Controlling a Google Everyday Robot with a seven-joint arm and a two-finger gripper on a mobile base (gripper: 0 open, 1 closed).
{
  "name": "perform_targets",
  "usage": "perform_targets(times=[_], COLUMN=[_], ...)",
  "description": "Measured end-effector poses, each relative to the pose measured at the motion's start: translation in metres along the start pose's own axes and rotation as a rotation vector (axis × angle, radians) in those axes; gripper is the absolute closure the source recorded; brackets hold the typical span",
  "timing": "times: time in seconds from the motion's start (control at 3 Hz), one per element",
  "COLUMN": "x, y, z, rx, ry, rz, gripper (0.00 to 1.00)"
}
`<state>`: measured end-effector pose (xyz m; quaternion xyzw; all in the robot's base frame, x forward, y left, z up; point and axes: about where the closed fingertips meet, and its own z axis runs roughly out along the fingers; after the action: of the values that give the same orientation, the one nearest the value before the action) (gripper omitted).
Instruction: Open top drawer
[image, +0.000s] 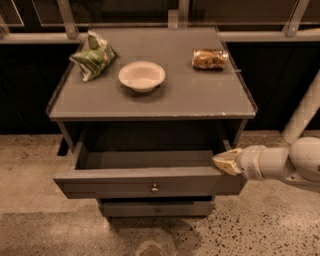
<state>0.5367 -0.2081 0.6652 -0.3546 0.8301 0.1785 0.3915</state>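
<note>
The top drawer (110, 186) is being shown well out of the bench (200, 97) frame. Its front panel is standing fwd of the lower drawer (130, 209), and its inside is being left open to view from above. The knob (154, 188) at the panel's centre is not being touched. The hand (227, 161) is being held at the drawer's right end, against the top edge approx. where side wall meets front panel. Whether it is clenched on that edge or merely pressed to it cannot be told. Judged from this, the opening is being counted as mostly done, poss. complete, since any travel left on the runners is being hidden under the bench top. Left to do: maybe a last bit of pull, then the hand being drawn clear. A green bag (92, 55), a bowl (142, 76) and a brown can (210, 58) are lying up top, not being involved.
</note>
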Motion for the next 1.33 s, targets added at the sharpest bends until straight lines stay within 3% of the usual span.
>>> perform_targets(times=[0.33,1.0,1.33], x=[-0.001,0.012,0.002], y=[0.0,0.056,0.063], z=[0.0,-0.069,-0.092], rx=[0.0,-0.025,0.006], ry=[0.0,-0.03,-0.068], rz=[0.0,0.022,-0.004], gripper=[1.0,1.0,1.0])
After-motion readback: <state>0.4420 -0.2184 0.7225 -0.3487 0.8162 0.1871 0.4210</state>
